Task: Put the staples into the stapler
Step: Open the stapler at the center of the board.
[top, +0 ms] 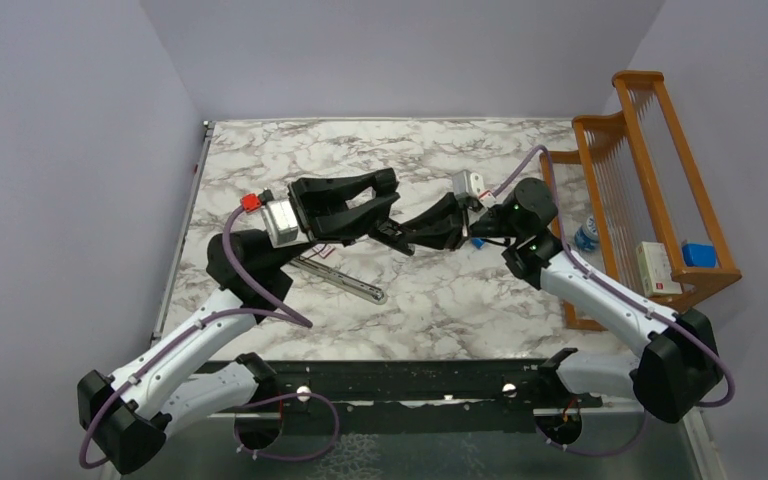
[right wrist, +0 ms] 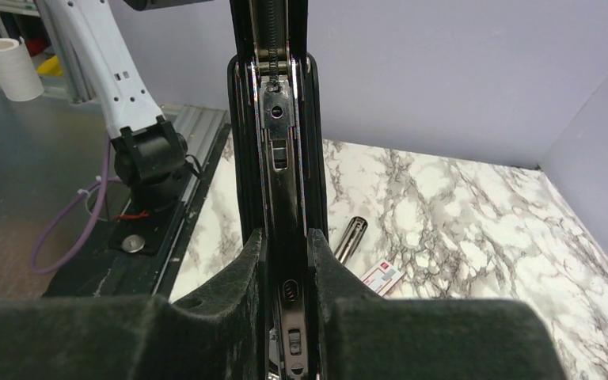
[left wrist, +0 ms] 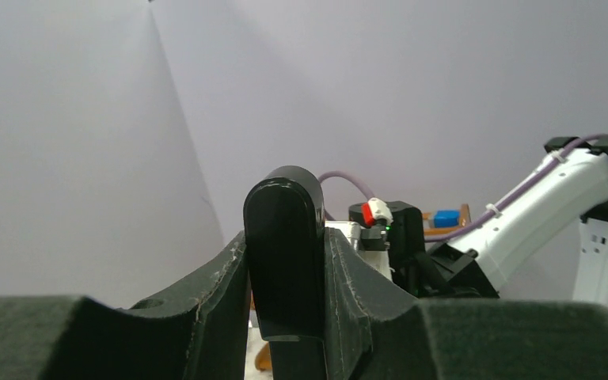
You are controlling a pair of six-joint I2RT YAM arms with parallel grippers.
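Stapler (right wrist: 279,150) is up off the desk (top: 480,300), held between both arms over the middle of the marble top. My left fingers (left wrist: 214,305) are clamped on its rounded black end, which stands up between them in the left wrist view. My right fingers (right wrist: 233,285) press tight against both sides of the stapler's metal channel. From that wrist I look straight along the open track, with a coiled spring showing near the top of the frame. From above, the two arms meet nose to nose, the left reaching in from the left and the right from the right.

As for the staples, I cannot pick out a loose strip for certain in any view. A long silvery bar (top: 345,283) lies on the desk on the near side of the held stapler, and a small white-and-red box (right wrist: 381,277) lies just beside it. A wooden rack (top: 660,190) stands at the desk's right edge, holding a blue block (top: 698,254) and a white box (top: 657,268).
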